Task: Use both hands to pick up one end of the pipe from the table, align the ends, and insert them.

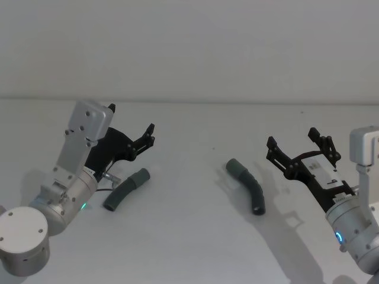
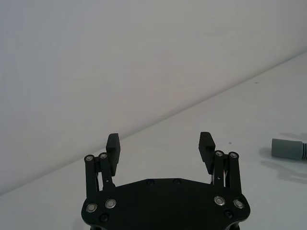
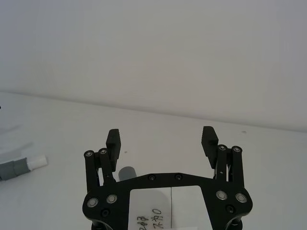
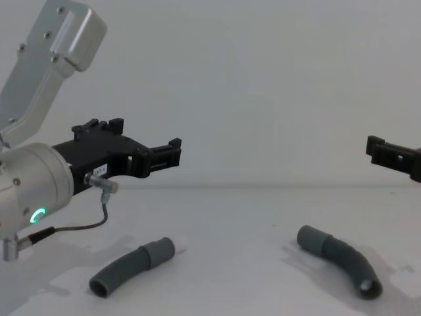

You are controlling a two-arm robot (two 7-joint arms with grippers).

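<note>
Grey corrugated pipe pcs (image 1: 126, 190), curved.

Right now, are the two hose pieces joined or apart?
Apart: the left piece and the right piece lie separately on the table, bare surface between them.

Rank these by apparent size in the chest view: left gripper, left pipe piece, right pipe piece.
1. left black linkage gripper: largest, but nearest the camera.
2. left dark grey corrugated pipe piece and right dark grey corrugated pipe piece: look alike, so tied.
</note>
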